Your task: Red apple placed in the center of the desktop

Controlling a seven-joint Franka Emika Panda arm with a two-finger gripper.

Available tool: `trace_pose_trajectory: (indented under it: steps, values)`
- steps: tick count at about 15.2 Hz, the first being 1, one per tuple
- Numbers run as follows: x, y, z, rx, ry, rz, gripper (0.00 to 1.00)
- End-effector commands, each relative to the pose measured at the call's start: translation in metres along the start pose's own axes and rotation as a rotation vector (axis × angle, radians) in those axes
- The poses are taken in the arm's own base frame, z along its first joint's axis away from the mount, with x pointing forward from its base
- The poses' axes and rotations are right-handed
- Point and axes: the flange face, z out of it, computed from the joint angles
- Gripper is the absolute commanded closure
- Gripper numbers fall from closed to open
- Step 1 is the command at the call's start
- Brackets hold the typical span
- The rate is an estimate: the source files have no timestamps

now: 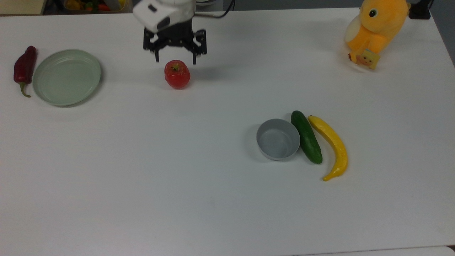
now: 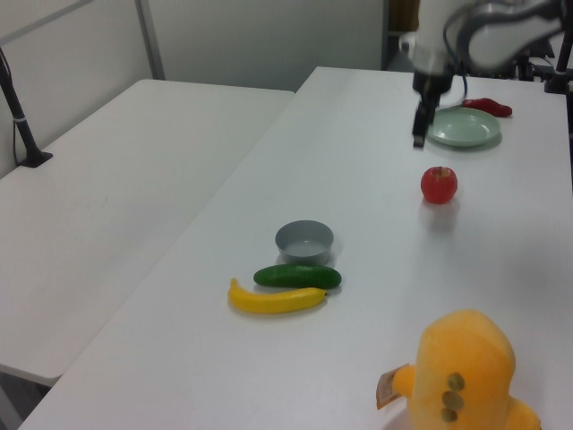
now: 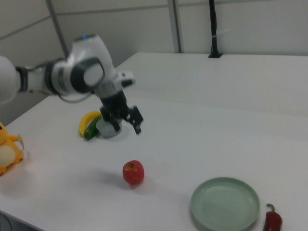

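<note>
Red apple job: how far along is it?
Done: the small glossy red apple stands alone on the large white desktop, stem up. In hand: nothing; the gripper hangs above it, fingers spread. Left: possibly nothing, though in the top view the apple sits nearer the far edge than mid-table.

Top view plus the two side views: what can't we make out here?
- Arm above the gripper: cut off by the top view's upper edge.
- Gray bowl: partly hidden behind the gripper in the right view.
- Cucumber: far end hidden behind the bowl there.
- Plush toy: cropped by the left view's bottom edge.
</note>
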Motion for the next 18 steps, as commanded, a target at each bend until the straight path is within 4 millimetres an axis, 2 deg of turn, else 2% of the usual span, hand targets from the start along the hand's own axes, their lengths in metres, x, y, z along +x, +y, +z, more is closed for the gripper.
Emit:
trace_pose_trajectory:
  steps: [1, 3, 4, 7, 10, 14, 18]
  values:
    - [0.016, -0.002, -0.098, 0.028, -0.005, 0.058, 0.00]
    - [0.010, -0.003, -0.145, 0.063, -0.012, 0.066, 0.00]
    - [0.003, -0.001, -0.162, 0.067, -0.024, 0.069, 0.00]
    - [-0.015, 0.000, -0.187, 0.134, -0.051, 0.083, 0.00]
    - [-0.017, 0.002, -0.189, 0.189, -0.042, 0.088, 0.00]
    - [-0.009, 0.003, -0.173, 0.201, 0.002, -0.054, 0.00]
    - [-0.002, 0.010, -0.172, 0.204, 0.043, -0.048, 0.00]
